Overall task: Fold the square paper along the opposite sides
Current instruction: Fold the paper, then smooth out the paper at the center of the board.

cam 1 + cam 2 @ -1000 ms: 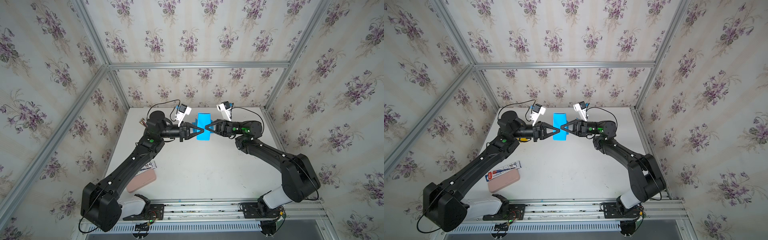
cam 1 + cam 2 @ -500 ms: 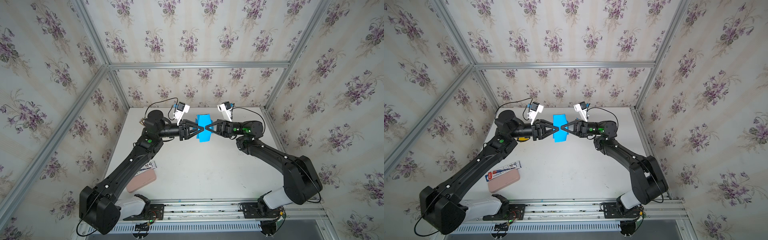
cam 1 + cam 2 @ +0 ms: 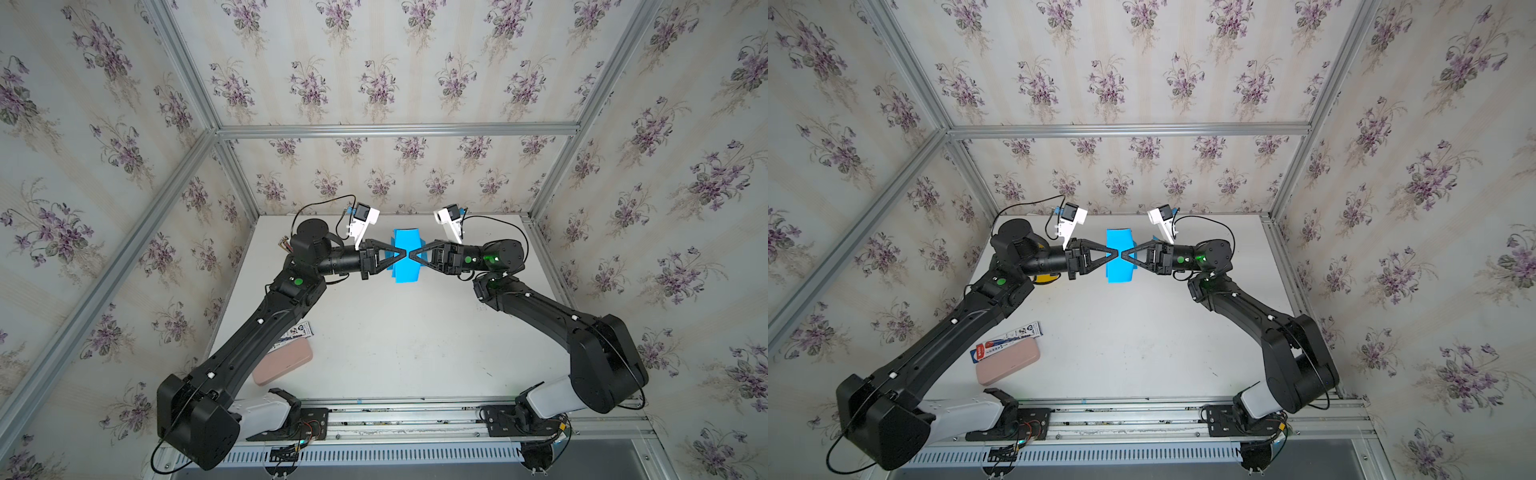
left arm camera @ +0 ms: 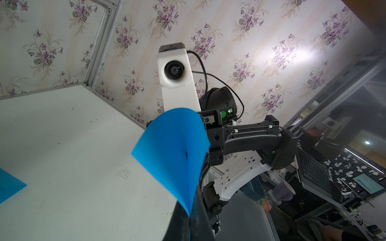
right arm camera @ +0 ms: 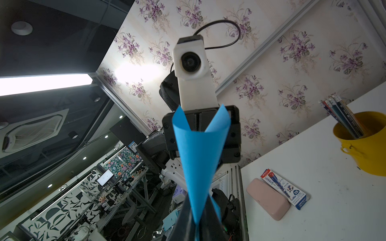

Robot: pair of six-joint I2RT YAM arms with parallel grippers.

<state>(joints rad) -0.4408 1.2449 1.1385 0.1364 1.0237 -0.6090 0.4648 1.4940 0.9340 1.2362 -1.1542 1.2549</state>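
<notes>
The paper [image 3: 404, 243], a blue sheet, is held up off the desk [image 3: 395, 345] at its far middle, between the two arms. The left arm [image 3: 266, 324] reaches in from the left and the right arm [image 3: 540, 307] from the right. In both top views their tips meet almost point to point over the sheet.

The left jaws are clamped on the paper [image 4: 173, 150]. In the left wrist view it comes out from between the dark fingers [image 4: 179, 225] and fans into a curved flap. The right jaws also look closed on the paper [image 5: 198, 158], which rises from between that arm's fingers [image 5: 211, 225] as a narrow cone, its two corners apart at the wide end. In a top view the sheet [image 3: 1119, 259] is bowed, spreading towards both the far and the near side of the pinch.

On the near left of the desk lies a pink case [image 3: 1008, 368], with a pencil box [image 3: 1007, 343] touching its far side. A yellow cup [image 5: 363, 144] of pencils stands at the far left, mostly hidden under the left arm in the top views.
</notes>
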